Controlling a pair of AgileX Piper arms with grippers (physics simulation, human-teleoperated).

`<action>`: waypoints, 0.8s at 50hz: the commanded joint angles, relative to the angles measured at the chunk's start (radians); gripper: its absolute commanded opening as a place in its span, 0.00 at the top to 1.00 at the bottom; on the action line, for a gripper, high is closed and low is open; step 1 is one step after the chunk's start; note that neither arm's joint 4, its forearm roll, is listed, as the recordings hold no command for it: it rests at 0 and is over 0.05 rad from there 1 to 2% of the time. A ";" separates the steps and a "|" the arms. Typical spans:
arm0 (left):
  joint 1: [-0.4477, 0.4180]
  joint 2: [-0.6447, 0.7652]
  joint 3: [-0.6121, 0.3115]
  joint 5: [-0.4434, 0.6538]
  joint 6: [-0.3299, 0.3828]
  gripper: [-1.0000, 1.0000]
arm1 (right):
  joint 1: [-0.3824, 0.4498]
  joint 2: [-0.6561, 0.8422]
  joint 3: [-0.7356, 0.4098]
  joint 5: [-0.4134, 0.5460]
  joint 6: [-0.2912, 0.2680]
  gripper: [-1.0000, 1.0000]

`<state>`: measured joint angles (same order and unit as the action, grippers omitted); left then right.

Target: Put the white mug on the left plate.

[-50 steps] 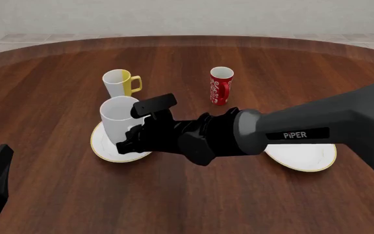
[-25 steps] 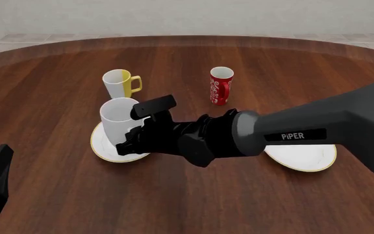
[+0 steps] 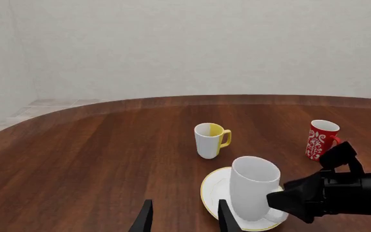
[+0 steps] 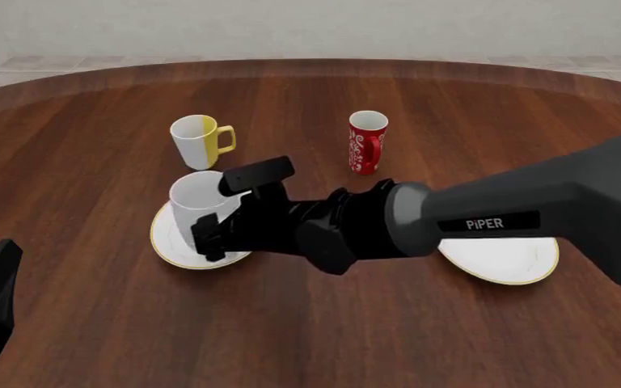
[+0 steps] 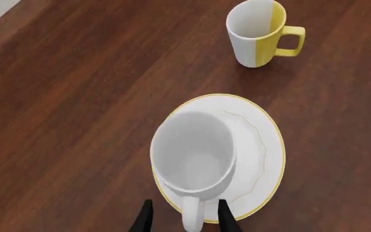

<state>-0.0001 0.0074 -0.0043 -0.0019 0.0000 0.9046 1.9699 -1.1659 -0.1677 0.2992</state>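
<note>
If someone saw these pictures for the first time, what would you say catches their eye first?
Probably the big black right arm reaching across the table, its gripper straddling the handle of the white mug. That mug stands on the left plate, near its left edge. Behind sit a white-and-yellow mug and a red cup.

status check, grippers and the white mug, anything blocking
Right gripper open, fingers either side of the white mug handle. Mug upright on the left plate. Left gripper open, hanging back. Nothing in the way.

"PiPER" is printed in white on the right arm [image 4: 504,222].
</note>
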 commanded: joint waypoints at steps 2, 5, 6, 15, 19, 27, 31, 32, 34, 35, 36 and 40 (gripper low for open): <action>0.000 0.000 0.000 0.000 0.000 0.00 | -0.011 0.004 -0.007 0.007 0.000 0.00; 0.000 0.000 0.000 0.000 0.000 0.00 | -0.013 0.000 -0.007 0.009 -0.001 0.00; 0.000 0.000 0.000 0.000 0.000 0.00 | -0.013 -0.001 -0.005 0.007 0.003 0.00; 0.000 0.000 0.000 0.000 0.000 0.00 | -0.019 -0.017 0.004 0.010 0.003 0.00; 0.000 0.000 0.000 0.000 0.000 0.00 | -0.021 -0.028 0.013 0.007 0.003 0.00; 0.000 0.000 0.000 0.000 0.000 0.00 | -0.024 -0.063 0.035 0.006 -0.004 0.00; 0.000 0.000 0.000 0.000 0.000 0.00 | -0.023 -0.091 0.049 0.008 -0.010 0.00; 0.000 0.000 0.000 0.000 0.000 0.00 | -0.023 -0.091 0.049 0.008 -0.010 0.00; 0.000 0.000 0.000 0.000 0.000 0.00 | -0.026 -0.104 0.058 0.009 -0.014 0.00; 0.000 0.000 0.000 0.000 0.000 0.00 | -0.027 -0.110 0.063 0.008 -0.015 0.00; 0.000 0.000 0.000 0.000 0.000 0.00 | -0.027 -0.120 0.070 0.007 -0.018 0.00; 0.000 0.000 0.000 0.000 0.000 0.00 | -0.033 -0.154 0.094 0.005 -0.028 0.00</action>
<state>-0.0001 0.0074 -0.0043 -0.0019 0.0001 0.8801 1.8755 -1.1115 -0.1607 0.2864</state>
